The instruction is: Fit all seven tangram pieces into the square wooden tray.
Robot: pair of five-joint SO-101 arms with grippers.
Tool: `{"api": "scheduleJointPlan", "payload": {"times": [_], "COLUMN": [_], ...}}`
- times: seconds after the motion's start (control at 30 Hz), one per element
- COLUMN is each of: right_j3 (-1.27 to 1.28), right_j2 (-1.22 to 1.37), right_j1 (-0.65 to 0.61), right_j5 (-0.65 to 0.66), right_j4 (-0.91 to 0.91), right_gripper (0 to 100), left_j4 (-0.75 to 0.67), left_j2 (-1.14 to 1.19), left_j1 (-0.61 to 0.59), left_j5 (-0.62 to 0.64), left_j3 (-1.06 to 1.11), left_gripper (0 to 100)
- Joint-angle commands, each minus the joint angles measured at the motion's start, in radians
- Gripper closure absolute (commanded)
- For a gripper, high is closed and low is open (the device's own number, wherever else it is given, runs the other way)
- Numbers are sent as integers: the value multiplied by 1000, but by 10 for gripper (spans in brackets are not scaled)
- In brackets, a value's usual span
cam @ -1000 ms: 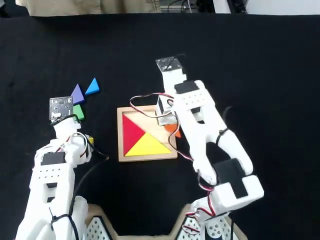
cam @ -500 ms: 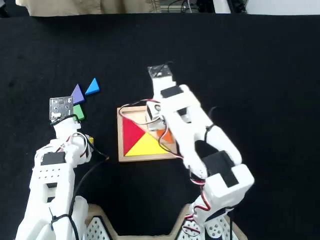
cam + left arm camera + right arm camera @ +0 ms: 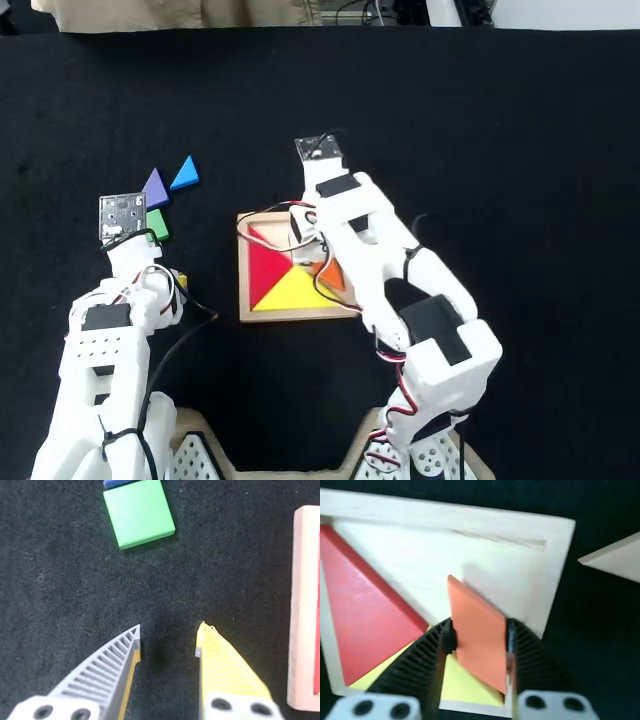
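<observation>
Right gripper point(image 3: 479, 631) open around loose orange piece point(image 3: 475, 612), mid-frame over tray point(image 3: 470, 517): we'd level it, then seat it vs. yellow triangle. Left gripper point(image 3: 167, 640): jaws apart, empty.

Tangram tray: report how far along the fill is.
Done: the red triangle and yellow triangle lie in the tray. In hand: nothing; the orange piece lies loose in the tray, partly over the yellow triangle, between the open right fingers. To do: the green square, purple triangle and blue triangle lie on the cloth, a pale piece lies beside the tray, and the left gripper is open and empty near the green square.
</observation>
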Motion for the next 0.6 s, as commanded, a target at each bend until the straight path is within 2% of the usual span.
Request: {"api": "scheduleJointPlan", "payload": {"times": [0.0,0.23,0.43,0.57], "right_j3": [-16,-16,-35,-44], "right_j2": [-45,-113,-173,-128], "right_j1": [2,-14,-18,-29], "right_j5": [-3,35,152,198], "right_j4": [15,41,-51,-98], "right_gripper": [773,779,992,925], "left_j4": [-15,-15,-14,-14], "left_j2": [-20,-20,-20,-20], "left_j1": [8,8,7,7], "left_j5": [6,6,6,6], "left_j3": [-2,-2,-2,-2], "left_gripper": [812,812,812,812]}}
